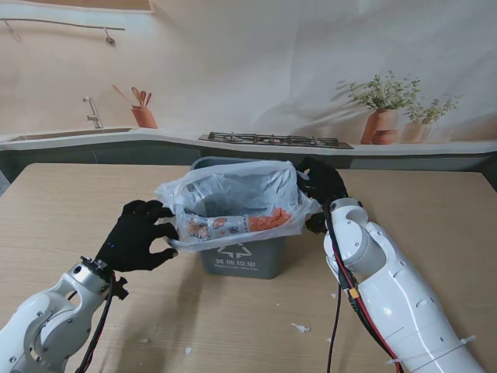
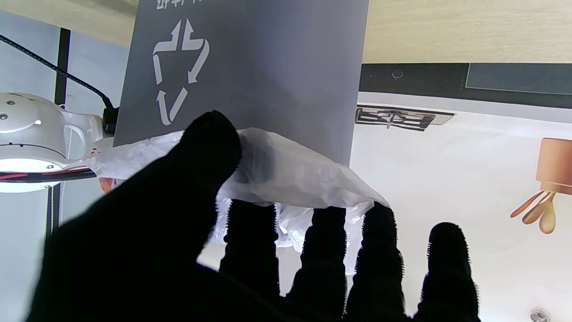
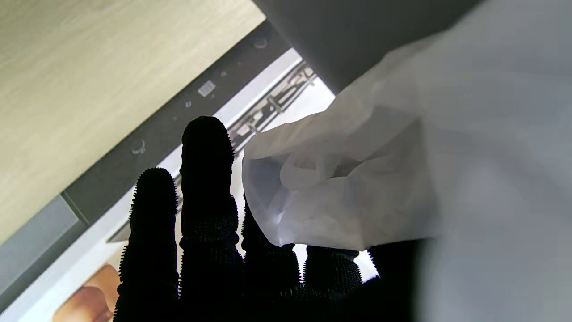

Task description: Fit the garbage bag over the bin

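A translucent white garbage bag hides most of the rim of a single grey recycling bin standing mid-table, leaving only the bin's front wall with its white recycling mark and a strip of the far rim in view. The bag is spread open over the bin's mouth; inside it lies what looks like printed packaging with an orange patch, too crumpled to identify. Two black-gloved hands work the bag, one at each side. The left hand is part open at the bag's near-left edge, its fingers touching the film, as confirmed in its wrist view, where the thumb stands apart from the fingers. The right hand sits at the bag's far-right edge, partly hidden behind the plastic; its wrist view shows film bunched over the inner fingers, with two fingers extended clear. A few small white scraps lie on the table nearer to me.
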Tool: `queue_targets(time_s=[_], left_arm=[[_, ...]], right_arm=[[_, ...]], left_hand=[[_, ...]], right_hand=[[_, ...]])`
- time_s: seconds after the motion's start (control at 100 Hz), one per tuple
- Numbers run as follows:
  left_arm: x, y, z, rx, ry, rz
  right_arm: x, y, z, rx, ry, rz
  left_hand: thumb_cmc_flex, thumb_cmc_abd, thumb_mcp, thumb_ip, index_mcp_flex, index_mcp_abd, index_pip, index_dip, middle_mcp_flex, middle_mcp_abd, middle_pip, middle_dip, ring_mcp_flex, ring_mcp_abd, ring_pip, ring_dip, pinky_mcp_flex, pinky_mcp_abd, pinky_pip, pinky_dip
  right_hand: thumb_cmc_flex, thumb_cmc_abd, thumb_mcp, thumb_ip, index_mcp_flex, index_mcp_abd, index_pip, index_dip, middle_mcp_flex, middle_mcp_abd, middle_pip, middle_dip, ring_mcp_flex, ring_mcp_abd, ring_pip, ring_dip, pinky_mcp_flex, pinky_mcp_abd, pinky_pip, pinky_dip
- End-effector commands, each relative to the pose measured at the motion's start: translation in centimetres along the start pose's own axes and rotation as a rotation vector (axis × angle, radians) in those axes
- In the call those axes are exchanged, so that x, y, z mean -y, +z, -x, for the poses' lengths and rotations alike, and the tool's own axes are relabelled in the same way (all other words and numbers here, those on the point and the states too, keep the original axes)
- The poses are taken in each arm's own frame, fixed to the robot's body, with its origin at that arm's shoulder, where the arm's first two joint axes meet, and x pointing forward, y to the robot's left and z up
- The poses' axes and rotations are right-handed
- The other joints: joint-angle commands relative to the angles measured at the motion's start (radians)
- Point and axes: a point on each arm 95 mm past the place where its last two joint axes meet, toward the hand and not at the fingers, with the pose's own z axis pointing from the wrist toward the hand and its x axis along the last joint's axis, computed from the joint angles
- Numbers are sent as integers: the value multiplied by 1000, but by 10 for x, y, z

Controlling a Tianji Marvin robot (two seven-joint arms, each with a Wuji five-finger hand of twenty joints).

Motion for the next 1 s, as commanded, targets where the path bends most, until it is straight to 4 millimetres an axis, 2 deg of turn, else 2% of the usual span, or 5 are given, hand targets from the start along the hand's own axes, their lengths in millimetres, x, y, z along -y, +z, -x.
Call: queue_targets(time_s=[0.0,0.39,0.54,0.89,0.99], left_arm=[[-4,-1,-1,0,-4,22],[-4,-1,0,-3,-4,20],[-5,0,-1,-8,-8,21],[-5,0,-1,-13,-7,23],[-6,0,-2,-13,-8,24]], right_arm=[[11,-4,10,30,1,-31],[18,0,12,54,1,-77],[15,-1,13,34,-18,-95],[18,-3,38,-53,-72,-139],[19,-3,41,-45,-74,-154]], left_hand=[[9,5,24,-57,47,-10,49,19,-23,43,-15,-9,-4,29,13,15,-17,31,3,-4],[10,4,23,-57,47,-13,47,19,-27,38,-16,-9,-6,26,12,15,-17,32,1,-5],[8,7,21,-57,45,-19,47,20,-32,35,-14,-8,-10,23,13,15,-17,32,0,-5],[-1,-4,14,-58,54,-91,33,16,-34,49,-22,-13,-14,30,10,14,-18,33,-5,-8],[-1,-5,14,-58,54,-92,32,16,-33,50,-23,-13,-13,30,9,14,-17,33,-7,-8]], right_hand=[[35,12,46,-11,43,11,8,-16,52,25,25,-3,38,18,3,-7,7,11,39,15],[-27,40,1,-13,35,37,-20,-34,34,32,2,51,17,29,13,-3,-14,3,29,11],[-57,68,-23,-4,-107,112,-57,-58,-136,32,-20,100,-113,23,7,15,-84,-29,6,4],[3,30,72,-2,-154,137,-94,-79,-222,35,-29,21,-173,17,-25,25,-105,-34,-25,-14],[-53,51,78,33,-161,166,-159,-100,-269,30,-81,24,-210,19,-70,12,-127,-36,-49,-28]])
